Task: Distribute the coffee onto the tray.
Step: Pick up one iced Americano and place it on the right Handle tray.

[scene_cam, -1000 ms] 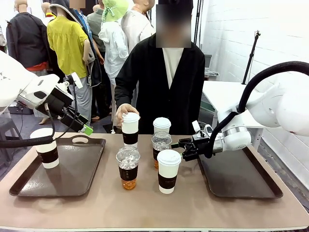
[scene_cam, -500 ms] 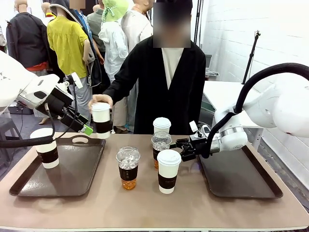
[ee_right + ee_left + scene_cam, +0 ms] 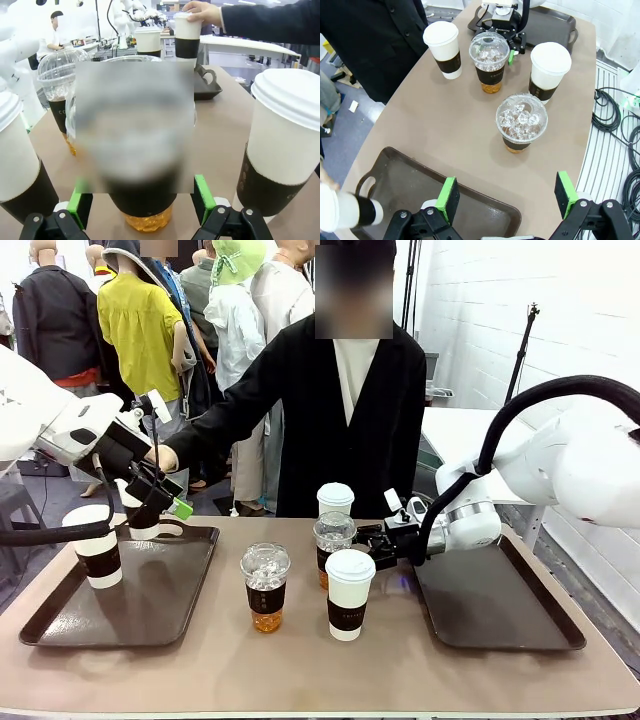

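— Left side, what have you got?
— Left end effector [image 3: 507, 195] hangs over the far end of the left tray [image 3: 60, 625], green pads spread wide, nothing between them. One white lidded cup [image 3: 98, 545] stands upright on that tray, at its left side.
— And the person?
— The person's hand [image 3: 162, 458] grips a second white cup [image 3: 135, 520] by the lid, just behind the left end effector, low over the tray's far end by the handle cut-out [image 3: 166, 531]. Can't tell whether its base touches the tray.
— Right side?
— Right end effector [image 3: 141, 200] lies level, low over the counter [image 3: 300, 665], reaching in from the right tray [image 3: 500, 615] side. Jaws wide. They are lined up with the rear iced cup [image 3: 333, 533] but still short of it, the cup ahead of the green pads in the right wrist view. Not clamped.
— Remaining coffee?
— Four cups clustered mid-counter between the two trays, all upright. Rear white cup [image 3: 335, 498] is just behind the rear iced cup. Front iced cup [image 3: 265, 585] is nearer and to the left. Front white cup [image 3: 350, 592] is just in front of the right end effector. Amber drink and ice visible in both clear ones.
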Tool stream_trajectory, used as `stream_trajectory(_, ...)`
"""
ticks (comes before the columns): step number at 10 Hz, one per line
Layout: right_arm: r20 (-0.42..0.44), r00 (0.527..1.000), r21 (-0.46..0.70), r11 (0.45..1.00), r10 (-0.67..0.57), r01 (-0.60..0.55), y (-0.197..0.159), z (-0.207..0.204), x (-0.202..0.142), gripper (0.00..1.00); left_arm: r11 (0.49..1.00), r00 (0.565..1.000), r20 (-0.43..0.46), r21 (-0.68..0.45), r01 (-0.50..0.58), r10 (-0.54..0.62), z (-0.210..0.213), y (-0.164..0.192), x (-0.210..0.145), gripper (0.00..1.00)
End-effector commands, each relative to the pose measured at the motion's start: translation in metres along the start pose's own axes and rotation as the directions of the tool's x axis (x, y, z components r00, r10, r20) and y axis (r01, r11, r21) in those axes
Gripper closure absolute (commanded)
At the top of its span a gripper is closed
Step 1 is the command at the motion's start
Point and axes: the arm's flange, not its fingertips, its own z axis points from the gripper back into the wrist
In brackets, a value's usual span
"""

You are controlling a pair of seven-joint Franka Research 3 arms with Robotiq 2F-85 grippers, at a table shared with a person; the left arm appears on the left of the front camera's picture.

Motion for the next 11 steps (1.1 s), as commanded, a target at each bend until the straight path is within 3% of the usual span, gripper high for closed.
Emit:
stream_trajectory(1, 0.022, 0.999, 0.02, 0.999, -0.028, 0.027, -0.012, -0.007, 0.003, 0.0, 1.0, 1.0, 0.021, -0.015, 0.014, -0.014, -0.001, 0.002, -0.002, 0.0)
stream_trajectory(11, -0.012, 0.999, 0.092, 0.995, -0.045, 0.046, -0.024, -0.035, 0.003, 0.0, 1.0, 1.0, 0.021, -0.015, 0.014, -0.014, -0.001, 0.002, -0.002, 0.0)
